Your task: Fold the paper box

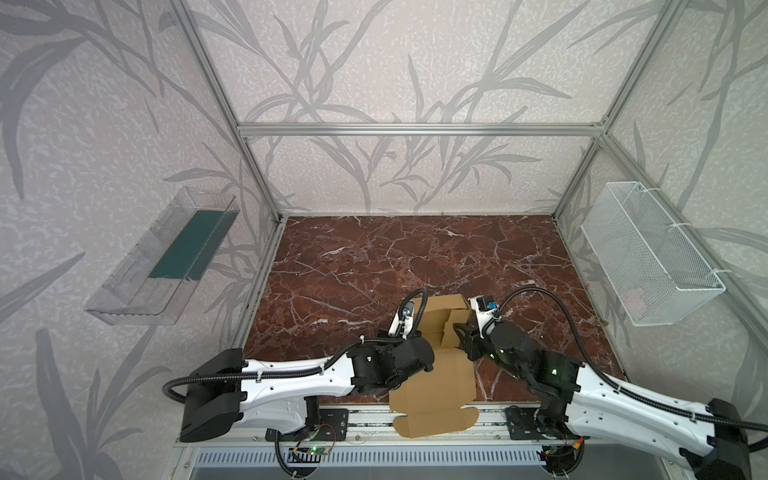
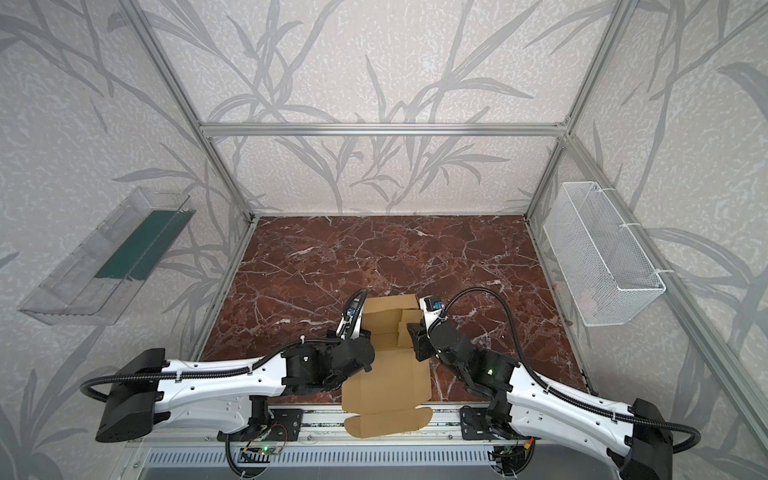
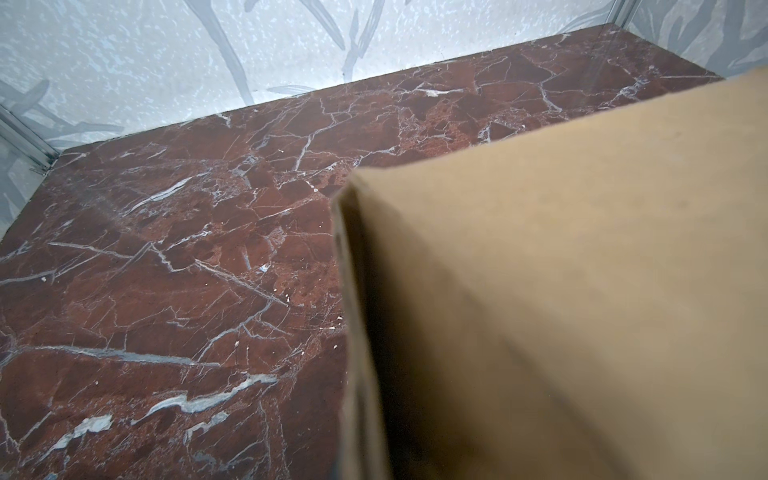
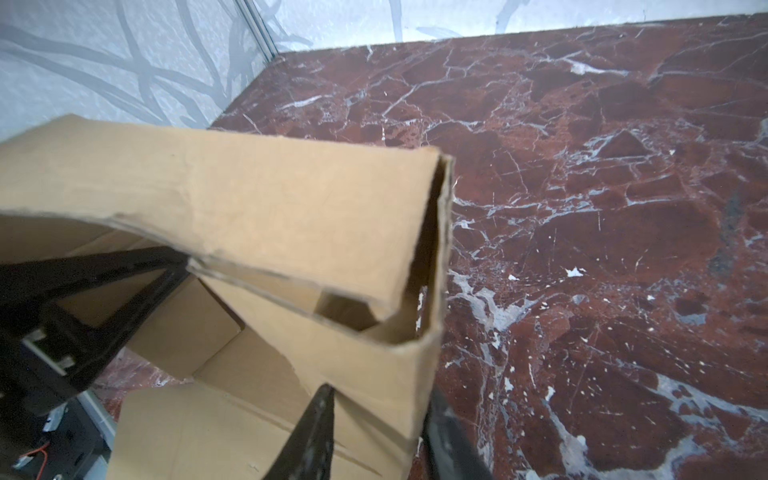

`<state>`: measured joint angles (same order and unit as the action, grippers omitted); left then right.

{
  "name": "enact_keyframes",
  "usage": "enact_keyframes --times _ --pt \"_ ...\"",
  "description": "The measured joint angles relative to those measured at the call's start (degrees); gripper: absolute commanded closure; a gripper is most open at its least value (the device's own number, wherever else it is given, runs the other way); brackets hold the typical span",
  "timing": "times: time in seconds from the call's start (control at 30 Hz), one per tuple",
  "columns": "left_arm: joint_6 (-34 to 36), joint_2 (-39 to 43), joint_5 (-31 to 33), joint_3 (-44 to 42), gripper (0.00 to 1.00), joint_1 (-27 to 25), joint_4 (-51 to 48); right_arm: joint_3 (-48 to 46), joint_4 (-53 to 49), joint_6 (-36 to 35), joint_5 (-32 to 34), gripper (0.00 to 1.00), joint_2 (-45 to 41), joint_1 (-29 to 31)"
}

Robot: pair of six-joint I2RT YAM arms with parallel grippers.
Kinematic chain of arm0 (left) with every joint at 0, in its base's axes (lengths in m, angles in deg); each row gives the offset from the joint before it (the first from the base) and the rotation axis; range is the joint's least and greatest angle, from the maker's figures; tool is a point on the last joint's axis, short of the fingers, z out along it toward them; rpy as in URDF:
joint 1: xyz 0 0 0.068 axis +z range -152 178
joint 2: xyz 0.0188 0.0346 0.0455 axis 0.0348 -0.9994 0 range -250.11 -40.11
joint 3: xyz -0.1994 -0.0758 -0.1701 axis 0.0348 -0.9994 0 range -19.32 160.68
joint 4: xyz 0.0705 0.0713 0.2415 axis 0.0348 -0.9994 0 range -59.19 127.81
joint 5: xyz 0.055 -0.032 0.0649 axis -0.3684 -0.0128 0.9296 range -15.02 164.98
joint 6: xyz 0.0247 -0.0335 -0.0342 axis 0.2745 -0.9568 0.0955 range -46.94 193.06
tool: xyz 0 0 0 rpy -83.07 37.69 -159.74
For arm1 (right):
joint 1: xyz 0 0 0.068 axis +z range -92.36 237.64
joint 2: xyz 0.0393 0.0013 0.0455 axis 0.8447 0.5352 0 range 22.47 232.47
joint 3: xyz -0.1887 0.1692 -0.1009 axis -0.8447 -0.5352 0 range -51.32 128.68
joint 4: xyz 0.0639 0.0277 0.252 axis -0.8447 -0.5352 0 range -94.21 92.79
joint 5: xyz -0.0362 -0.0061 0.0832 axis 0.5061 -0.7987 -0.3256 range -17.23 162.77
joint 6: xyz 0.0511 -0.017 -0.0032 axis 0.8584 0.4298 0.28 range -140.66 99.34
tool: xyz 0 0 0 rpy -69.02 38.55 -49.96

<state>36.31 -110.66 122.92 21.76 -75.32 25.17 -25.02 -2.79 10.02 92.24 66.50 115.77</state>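
One paper box (image 1: 436, 376) was counted, part-folded, at the lower centre of both top views held above the tabletop (image 1: 374, 257). Its flat lid panel overhung the rail (image 1: 361, 428) at the lower edge of the frame.

Two grippers were counted.
- Left gripper (image 4: 178, 262): the fingers were clenched, with the tip set inside the box against the rolled-over far wall, at the left of the right wrist view. Whether any cardboard was pinched could not be told.
- Right gripper (image 4: 380, 395): two fingers (image 4: 320, 428) were seen at the bottom of that view, one on either side of the side wall. The wall was merely straddled, not squeezed.

Risks noted:
- The far wall was seen bowed and creased, with its folded-over flap not seated. It was judged likely to spring open if the left tip were lifted before the tabs caught.
- A tear at the slit was judged possible if the side wall were pulled outward by the right fingers.
- With the lid panel over the rail, a push toward the lower edge was judged able to carry the box past the tabletop.

Other counts: one clear tray (image 1: 162, 257) at the left of the frame and one white wire basket (image 1: 648, 257) at the right. Both were wall-mounted and well apart from the box.
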Motion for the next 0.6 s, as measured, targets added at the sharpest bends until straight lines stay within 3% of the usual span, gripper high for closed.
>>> enact_keyframes --times 0.6 --pt "-1.9 -1.9 5.1 6.7 1.00 -3.6 -7.3 -1.7 3.9 1.2 0.4 0.73 0.3 -0.4"
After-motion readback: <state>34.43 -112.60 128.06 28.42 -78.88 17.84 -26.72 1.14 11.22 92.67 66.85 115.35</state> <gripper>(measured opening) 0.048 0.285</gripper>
